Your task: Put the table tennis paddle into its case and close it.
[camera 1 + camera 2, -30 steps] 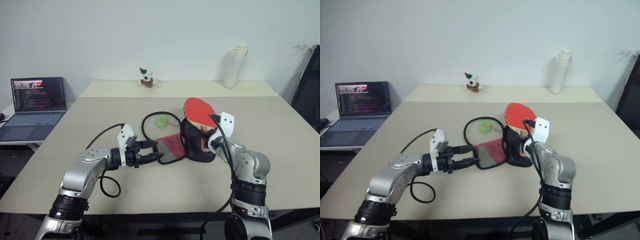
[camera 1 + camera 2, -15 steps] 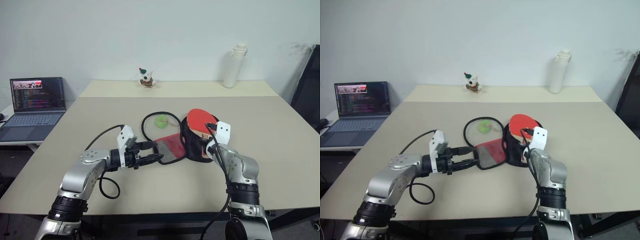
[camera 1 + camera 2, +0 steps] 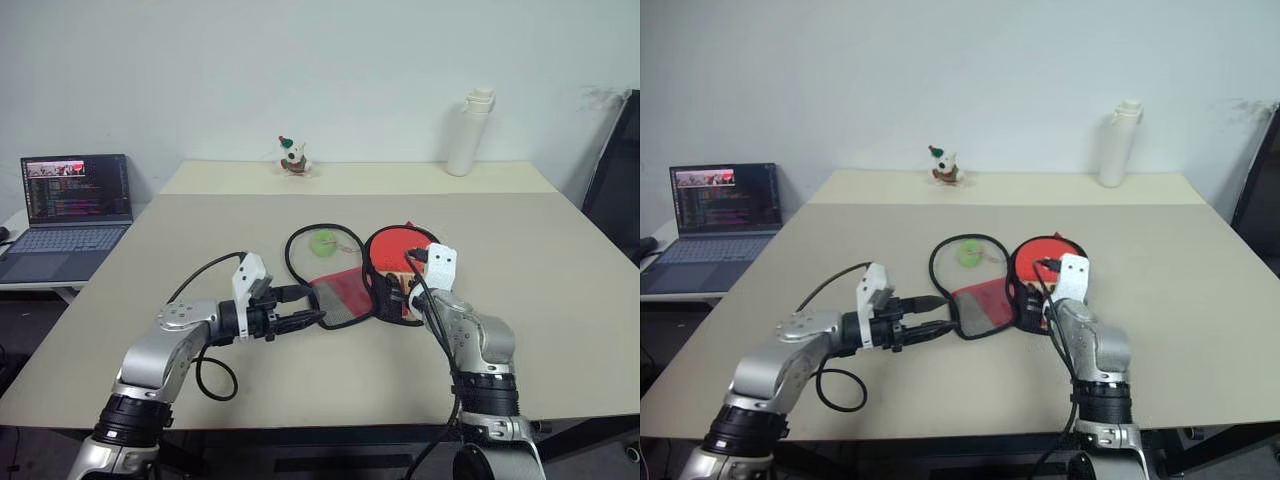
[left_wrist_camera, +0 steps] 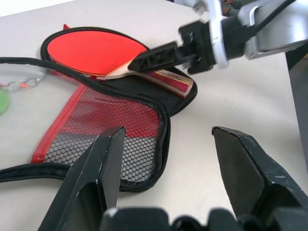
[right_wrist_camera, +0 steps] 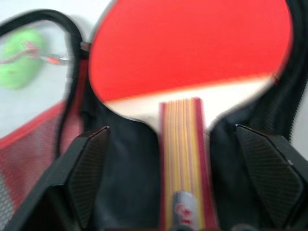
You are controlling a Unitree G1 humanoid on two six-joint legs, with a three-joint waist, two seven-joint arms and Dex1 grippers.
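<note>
The table tennis paddle [image 3: 398,249] lies flat with its red face up inside the open case [image 3: 340,296], a black pouch with a red panel and a mesh flap. Its wooden handle [image 5: 183,159] points toward my right gripper [image 3: 403,291]. That gripper is open, one finger on each side of the handle and neither touching it. My left gripper [image 4: 168,131] is open at the near edge of the mesh flap [image 4: 120,130], and nothing lies between its fingers.
A small green ball [image 3: 322,241] lies inside a black loop just left of the paddle. A laptop [image 3: 75,200] stands on a side table at the left. At the table's far edge stand a small figurine [image 3: 292,156] and a white bottle [image 3: 470,130].
My right gripper brought the paddle down from its tilted, raised position until it lay flat in the case, then opened and let go. The left gripper has not moved.
</note>
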